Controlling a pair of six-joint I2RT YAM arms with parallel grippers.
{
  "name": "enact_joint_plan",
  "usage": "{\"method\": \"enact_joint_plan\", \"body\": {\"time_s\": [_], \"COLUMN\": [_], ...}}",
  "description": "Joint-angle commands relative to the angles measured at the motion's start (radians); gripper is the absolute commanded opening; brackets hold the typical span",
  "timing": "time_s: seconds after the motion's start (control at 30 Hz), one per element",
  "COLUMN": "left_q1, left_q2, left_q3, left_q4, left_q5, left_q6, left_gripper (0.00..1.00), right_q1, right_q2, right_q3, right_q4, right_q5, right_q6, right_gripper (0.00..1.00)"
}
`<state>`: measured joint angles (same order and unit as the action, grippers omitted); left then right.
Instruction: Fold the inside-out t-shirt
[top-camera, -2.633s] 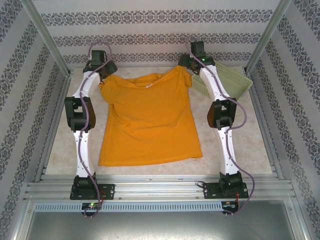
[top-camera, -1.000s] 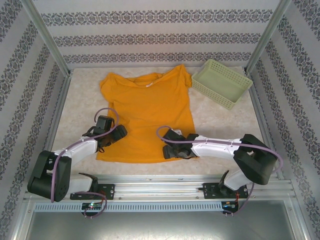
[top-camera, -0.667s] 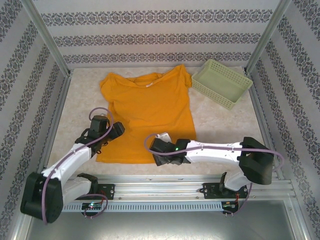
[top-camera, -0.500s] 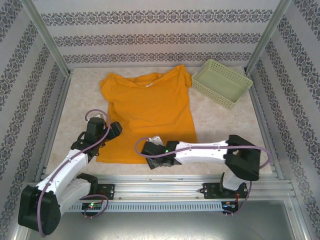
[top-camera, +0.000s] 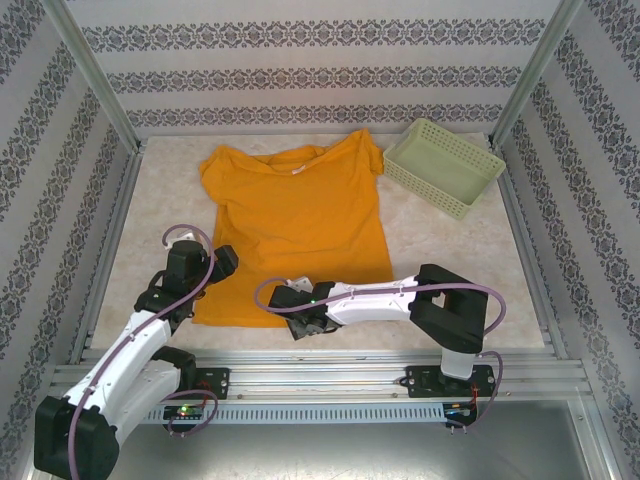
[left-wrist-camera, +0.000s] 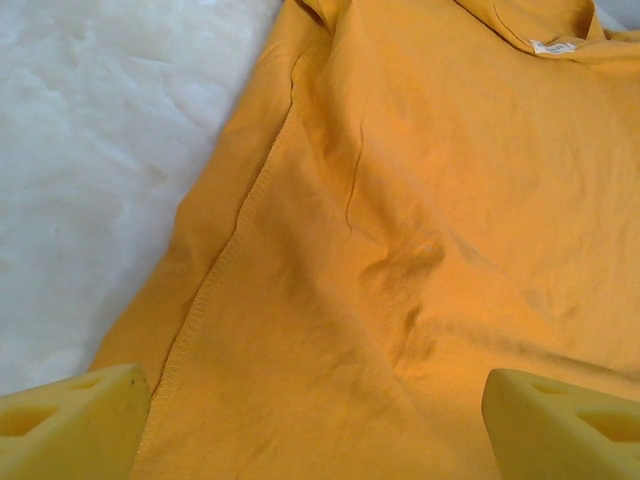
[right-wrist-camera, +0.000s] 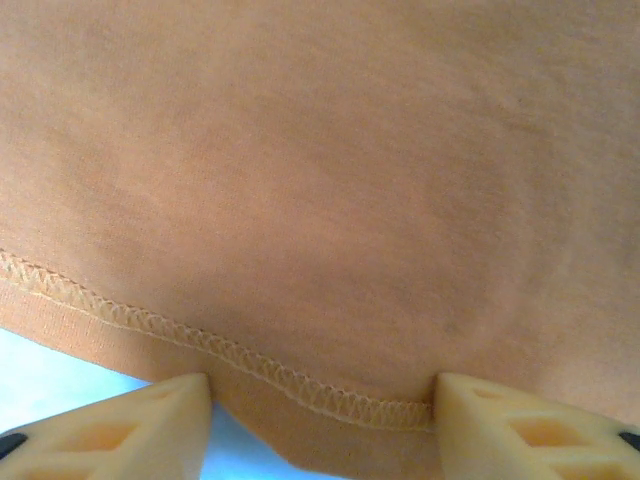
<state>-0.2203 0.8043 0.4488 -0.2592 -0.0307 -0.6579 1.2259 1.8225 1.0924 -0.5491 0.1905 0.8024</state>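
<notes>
Where overhead shows basket (top-camera: 445, 165), wrists show t-shirt (left-wrist-camera: 420, 200) seams (left-wrist-camera: 215, 290).

A lab robot cell, shown by aluminium frame (top-camera: 88, 72) and wallpapered panels (top-camera: 320, 60).

Orange t-shirt (top-camera: 300, 235) spread flat, collar far, apparently inside-out.

T-shirt (top-camera: 295, 235) flat on table (top-camera: 450, 270), basket (top-camera: 443, 167) beside far-right sleeve, left fingers (left-wrist-camera: 70, 425) above left side edge, right fingers (right-wrist-camera: 130, 425) at near hem
</notes>
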Motion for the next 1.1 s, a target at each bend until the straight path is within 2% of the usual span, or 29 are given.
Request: {"method": "enact_joint_plan", "body": {"time_s": [0.0, 0.17, 0.33, 0.4, 0.57, 0.9, 1.07], "left_q1": [0.01, 0.011, 0.01, 0.011, 0.01, 0.011, 0.01], "left_q2": [-0.008, -0.001, 0.017, 0.028, 0.034, 0.043, 0.056], "left_q3": [-0.015, -0.015, -0.013, -0.011, -0.012, -0.014, -0.012], "left_q4": [-0.031, -0.029, -0.027, -0.025, -0.02, -0.015, -0.009], "left_q5": [-0.015, -0.017, -0.013, -0.006, 0.0, 0.006, 0.013], "left_q6": [0.02, 0.02, 0.02, 0.02, 0.019, 0.022, 0.022], "left_gripper": [0.86, 0.87, 0.87, 0.87, 0.87, 0.88, 0.88], "right_q1": [-0.008, -0.008, -0.008, -0.009, -0.006, -0.006, -0.003], "right_q2": [0.021, -0.007, -0.042, -0.05, -0.049, -0.06, -0.08], "right_q3": [0.001, -0.007, -0.014, -0.018, -0.02, -0.011, -0.008], "right_q4": [-0.006, -0.015, -0.026, -0.022, -0.02, -0.045, -0.057], "right_q5": [-0.002, 0.022, 0.04, 0.039, 0.04, 0.054, 0.068], "right_q6": [0.022, 0.017, 0.011, 0.01, 0.012, 0.009, 0.009], "right_gripper": [0.52, 0.37, 0.28, 0.28, 0.35, 0.27, 0.29]}}
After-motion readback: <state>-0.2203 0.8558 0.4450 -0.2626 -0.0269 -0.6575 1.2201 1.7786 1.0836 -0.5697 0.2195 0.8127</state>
